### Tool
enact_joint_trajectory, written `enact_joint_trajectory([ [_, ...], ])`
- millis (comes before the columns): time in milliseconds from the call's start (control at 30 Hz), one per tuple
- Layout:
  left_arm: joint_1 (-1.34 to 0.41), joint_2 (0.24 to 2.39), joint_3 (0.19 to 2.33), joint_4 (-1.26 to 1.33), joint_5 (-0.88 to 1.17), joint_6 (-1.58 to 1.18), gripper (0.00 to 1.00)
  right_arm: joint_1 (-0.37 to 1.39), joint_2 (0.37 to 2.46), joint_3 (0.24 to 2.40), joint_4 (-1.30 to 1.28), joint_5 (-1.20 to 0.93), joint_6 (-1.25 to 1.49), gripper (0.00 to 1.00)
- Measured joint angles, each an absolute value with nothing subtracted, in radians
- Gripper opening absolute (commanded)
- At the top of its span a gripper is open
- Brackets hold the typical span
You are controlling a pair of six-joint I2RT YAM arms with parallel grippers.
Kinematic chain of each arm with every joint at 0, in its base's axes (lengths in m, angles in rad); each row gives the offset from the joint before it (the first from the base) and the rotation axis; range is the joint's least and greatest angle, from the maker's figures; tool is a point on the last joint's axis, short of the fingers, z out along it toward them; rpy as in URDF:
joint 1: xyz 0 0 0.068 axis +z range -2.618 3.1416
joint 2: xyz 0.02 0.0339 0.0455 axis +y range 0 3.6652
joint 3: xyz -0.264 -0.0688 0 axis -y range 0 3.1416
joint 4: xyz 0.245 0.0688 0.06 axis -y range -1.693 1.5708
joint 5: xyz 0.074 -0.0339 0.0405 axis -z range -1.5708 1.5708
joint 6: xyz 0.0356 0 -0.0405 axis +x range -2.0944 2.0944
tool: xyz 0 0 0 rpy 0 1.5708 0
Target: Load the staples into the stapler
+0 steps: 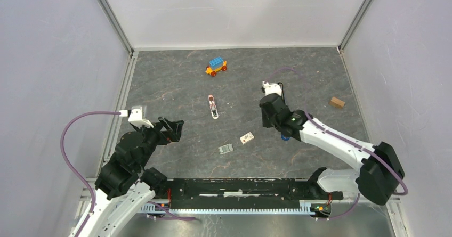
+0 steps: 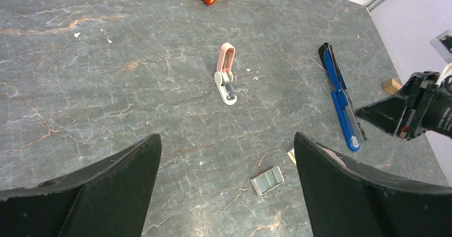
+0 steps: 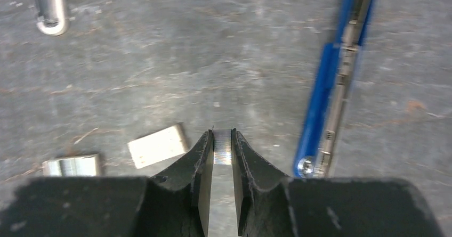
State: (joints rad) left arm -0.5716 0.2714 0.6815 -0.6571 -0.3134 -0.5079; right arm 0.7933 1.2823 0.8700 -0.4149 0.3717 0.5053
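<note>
Grey stone tabletop [image 2: 106, 61], stapler [image 2: 339, 96] lengthwise near-to-far, right tool [image 3: 222, 136] pinching staples [image 3: 222, 150]

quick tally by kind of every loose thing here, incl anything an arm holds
staplers: 2, blue stapler and pink stapler
staple strips: 2, loose staple strip and held staple strip in the right end effector
toy car: 1
wooden block: 1
small pale box: 1
total: 7

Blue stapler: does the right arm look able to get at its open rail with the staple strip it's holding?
Probably yes. The right gripper, shut on the staple strip, is right beside the blue stapler, which lies opened flat with its rail exposed; nothing stands between them.
</note>
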Motion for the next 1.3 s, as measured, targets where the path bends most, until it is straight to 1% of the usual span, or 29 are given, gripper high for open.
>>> enact_joint_trajectory([
  [133,-0.572,0.273,0.682,-0.657,-0.313,-0.508,1.0,0.664,1.221,0.825,-0.428,0.354,0.45,0.24],
  [267,-0.572,0.279,0.682,-0.657,-0.313,-0.508,1.0,0.537,1.205,0.781,-0.434,0.308,0.399,0.25],
  [467,-0.572,0.286,0.682,-0.657,-0.313,-0.508,1.0,0.412,1.204,0.721,-0.434,0.211,0.353,0.24],
  [867,-0.572,0.29,0.682,-0.657,-0.313,-0.508,1.0,0.35,1.203,0.678,-0.405,0.132,0.331,0.24],
  [1300,-0.572,0.299,0.682,-0.657,-0.313,-0.508,1.0,0.339,1.219,0.677,-0.397,0.111,0.332,0.24],
])
